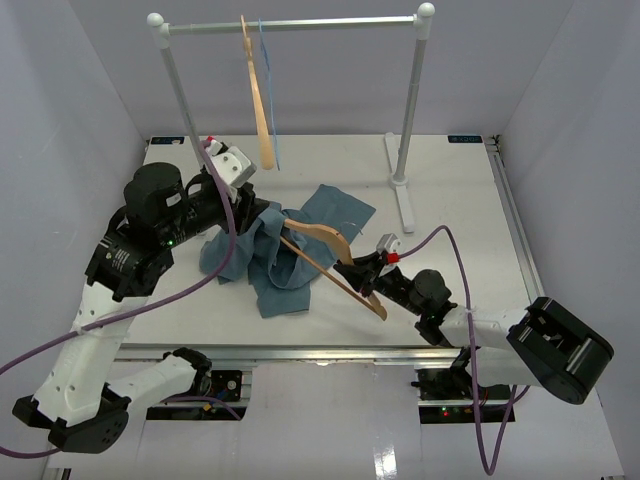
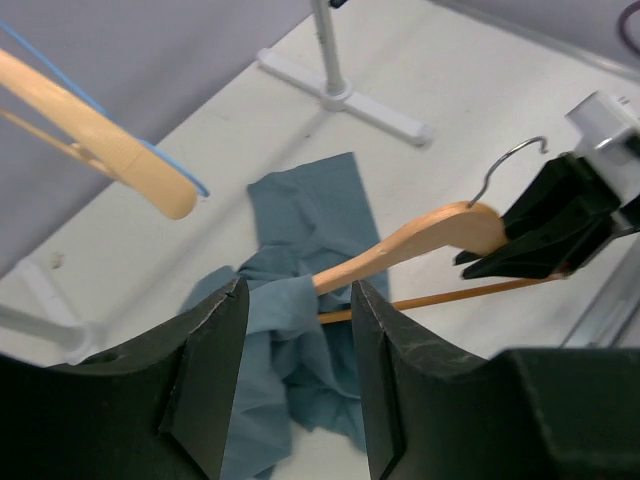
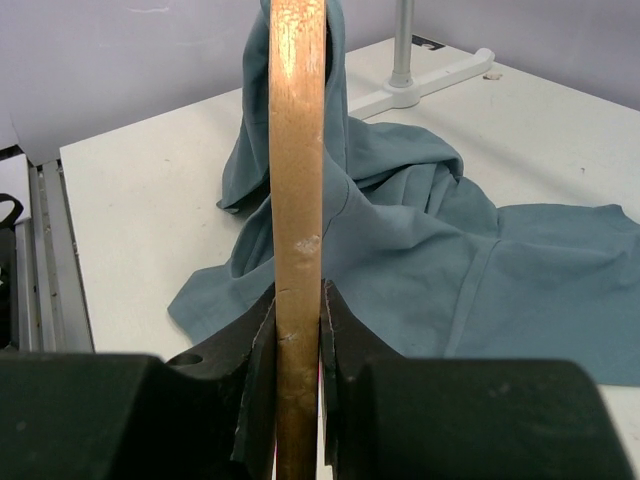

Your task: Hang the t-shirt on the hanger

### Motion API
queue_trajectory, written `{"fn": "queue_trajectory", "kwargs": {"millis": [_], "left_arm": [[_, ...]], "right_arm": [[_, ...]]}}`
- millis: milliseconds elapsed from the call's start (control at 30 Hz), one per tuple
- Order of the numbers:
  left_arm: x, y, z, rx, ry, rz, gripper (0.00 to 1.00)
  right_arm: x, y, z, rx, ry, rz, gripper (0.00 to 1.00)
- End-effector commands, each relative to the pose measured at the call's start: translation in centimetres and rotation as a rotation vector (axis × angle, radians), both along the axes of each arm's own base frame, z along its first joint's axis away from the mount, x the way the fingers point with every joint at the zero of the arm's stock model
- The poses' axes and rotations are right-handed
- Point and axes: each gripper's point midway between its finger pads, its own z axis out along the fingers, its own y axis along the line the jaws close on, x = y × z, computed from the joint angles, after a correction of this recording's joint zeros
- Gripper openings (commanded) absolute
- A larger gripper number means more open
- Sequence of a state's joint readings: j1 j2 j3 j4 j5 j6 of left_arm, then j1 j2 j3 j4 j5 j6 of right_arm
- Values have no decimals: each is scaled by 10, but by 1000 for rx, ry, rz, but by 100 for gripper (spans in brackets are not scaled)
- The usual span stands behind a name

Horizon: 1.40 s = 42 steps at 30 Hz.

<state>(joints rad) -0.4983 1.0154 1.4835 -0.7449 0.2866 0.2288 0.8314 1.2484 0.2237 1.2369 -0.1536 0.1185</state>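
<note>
T-shirt bunched on the counter, one fold riding over the far end of the hanger | right gripper clamped on the wood near the hook, holding it raised for threading | left gripper jaws apart beside the cloth, gripping nothing | hook clear only from left wrist; right wrist shows cloth climbing the wood
</note>
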Motion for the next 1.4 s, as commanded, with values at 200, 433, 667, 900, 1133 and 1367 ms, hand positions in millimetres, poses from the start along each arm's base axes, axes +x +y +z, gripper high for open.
{"fn": "queue_trajectory", "kwargs": {"millis": [200,433,667,900,1133,1367], "left_arm": [[11,11,-53,250,8,-34,57],[14,7,-77,330,4,-99,55],[16,7,-110,421,28,-144,55],[16,22,-124,492,50,-97,47],[20,32,-137,544,49,-59,50],[19,24,-141,523,18,-99,52]], "right_arm": [[-39,-35,132,426,-380,41,8],[-49,-42,136,433,-407,55,8],[-50,-40,134,421,-404,66,8],[-50,-39,134,420,-403,68,8],[-50,-38,133,417,-402,74,8],[-51,-38,131,409,-402,76,8]]}}
